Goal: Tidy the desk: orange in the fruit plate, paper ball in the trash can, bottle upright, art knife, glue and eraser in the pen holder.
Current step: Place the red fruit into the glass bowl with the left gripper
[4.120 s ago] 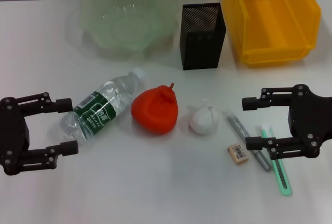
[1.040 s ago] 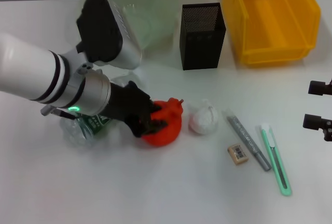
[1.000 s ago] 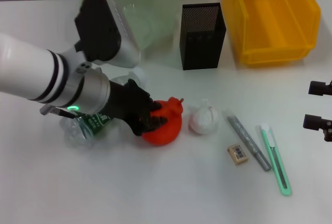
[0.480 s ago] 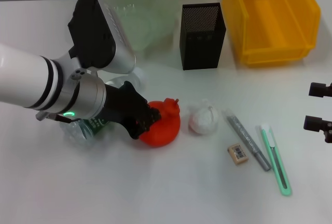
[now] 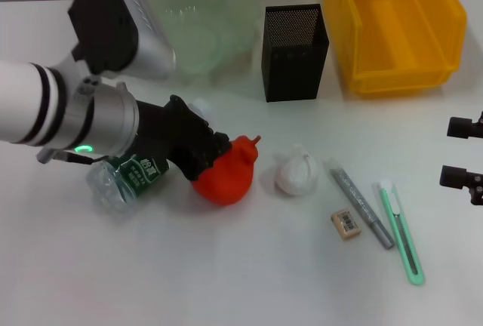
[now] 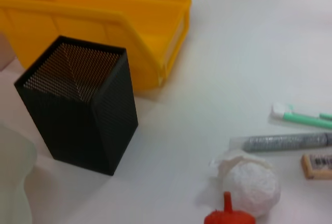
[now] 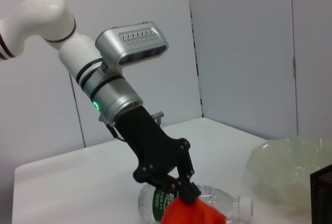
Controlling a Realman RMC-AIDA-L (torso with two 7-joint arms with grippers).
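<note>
Although nothing is sitting in its proper place yet, the first job is getting under way. The yellow trash can (image 5: 392, 24) is standing at the back of the desk on the robot's right with nothing showing inside it, and the pale green fruit plate (image 5: 207, 16) at the back left is likewise looking bare. Between them the black mesh pen holder (image 5: 295, 50) is standing upright, and its inside, as the left wrist view is showing it, is holding nothing.

The water bottle (image 5: 124, 179) is lying on its side at the front left, partly hidden under the left arm, so standing it up is still waiting. Just beside it the left gripper (image 5: 211, 152) is clenching the orange (image 5: 226, 175), its dark fingers pressing into the fruit's near side; the right wrist view is showing the same grasp from across the desk. Whether the orange is already clear of the desk is hard to tell. It needs carrying back to the plate behind it.

The paper ball (image 5: 296, 173) is resting near the orange, untouched. Further right the grey glue stick (image 5: 361, 201), the green art knife (image 5: 400, 232) and the small eraser (image 5: 346, 222) are lying close together on the desk. The right gripper (image 5: 464, 152) is waiting at the right edge, its fingers apart and holding nothing.
</note>
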